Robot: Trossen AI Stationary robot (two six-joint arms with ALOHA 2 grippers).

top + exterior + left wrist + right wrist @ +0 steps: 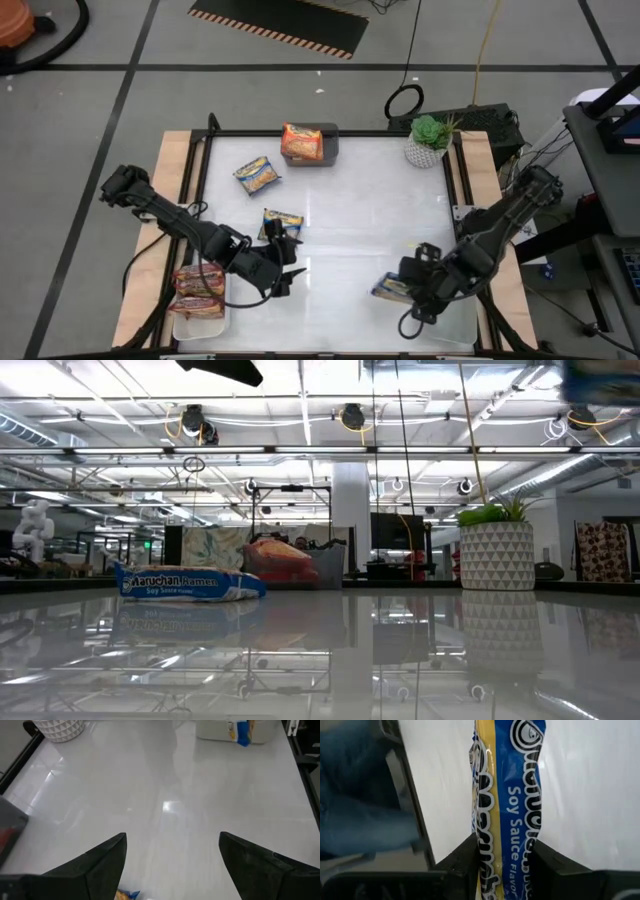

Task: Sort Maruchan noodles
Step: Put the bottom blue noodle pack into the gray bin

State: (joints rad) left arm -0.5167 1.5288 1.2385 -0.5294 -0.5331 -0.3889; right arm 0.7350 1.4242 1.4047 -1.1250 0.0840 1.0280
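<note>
Bright overhead lights glare off the glossy table (350, 230); wrist views blur nearby.

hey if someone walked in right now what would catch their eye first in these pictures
Probably the right gripper, shut on a blue-and-yellow soy sauce packet near the table's front right. Next, the left gripper open at the front left, above a blue packet, beside red packets stacked in a white tray. An orange packet sits in the grey bin at the back.

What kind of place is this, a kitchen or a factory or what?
Probably a robotics lab or workshop hall: an open ceiling with pipes and hanging cables, a floor marked with striped hazard tape, and a framed white table between two robot arms.
</note>
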